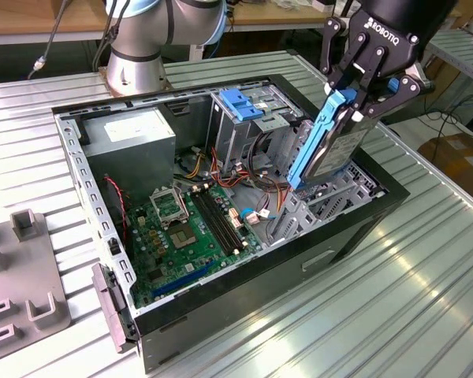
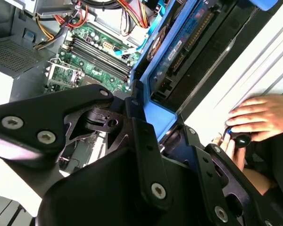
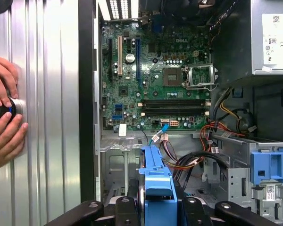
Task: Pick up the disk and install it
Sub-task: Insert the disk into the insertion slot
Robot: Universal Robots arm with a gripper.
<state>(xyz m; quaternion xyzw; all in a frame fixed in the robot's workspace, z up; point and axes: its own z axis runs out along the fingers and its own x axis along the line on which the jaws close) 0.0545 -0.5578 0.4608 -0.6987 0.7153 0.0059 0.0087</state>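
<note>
**Disk gripped above the open computer case**

The gripper (image 1: 355, 98) has its jaws clamped on the upper end of the disk (image 1: 337, 148). The disk hangs tilted, with a blue rail along its edge, over the metal bay at the exterior view's right side of the case (image 1: 244, 315). I cannot tell whether its lower end touches the bay. The circuit board (image 1: 193, 224) lies on the case floor toward the exterior view's left. The grey box (image 1: 130, 138) sits in the far left corner. In the first wrist view, a person's hands (image 3: 4, 117) rest around a small black knob (image 3: 0, 110) on the ribbed table (image 3: 52, 94) beside the case.
</note>
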